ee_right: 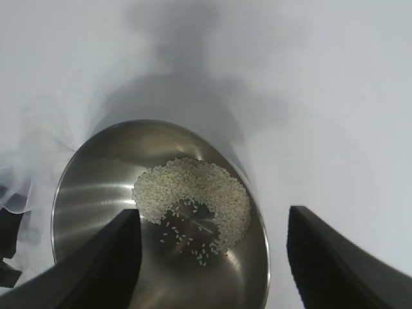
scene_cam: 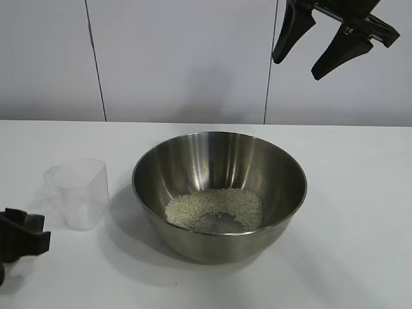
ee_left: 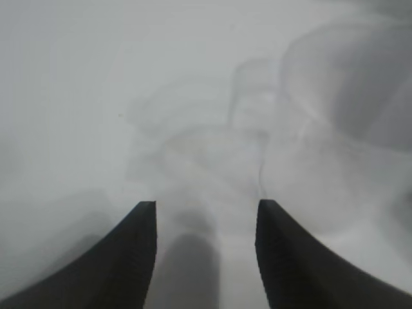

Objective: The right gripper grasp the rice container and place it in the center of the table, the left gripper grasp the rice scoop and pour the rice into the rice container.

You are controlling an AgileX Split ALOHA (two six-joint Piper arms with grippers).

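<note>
Sitting mid-table: rice container, rice ringed on its bottom. Steel, rigid, slick; judged best gripped at rim. Rice scoop upright just beside it, empty, light, thin plastic; take side handle. Left gripper low near scoop, fingers apart, empty. Right gripper high above bowl, spread wide, empty.

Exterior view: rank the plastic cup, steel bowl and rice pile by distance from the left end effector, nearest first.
Left end effector sits low at the table's left edge.
1. Small translucent plastic measuring cup: just beside it, empty, upright.
2. Large round stainless-steel bowl: centre of the table, its near rim comes next.
3. Off-white raw rice: inside the bowl bottom, farthest.
</note>
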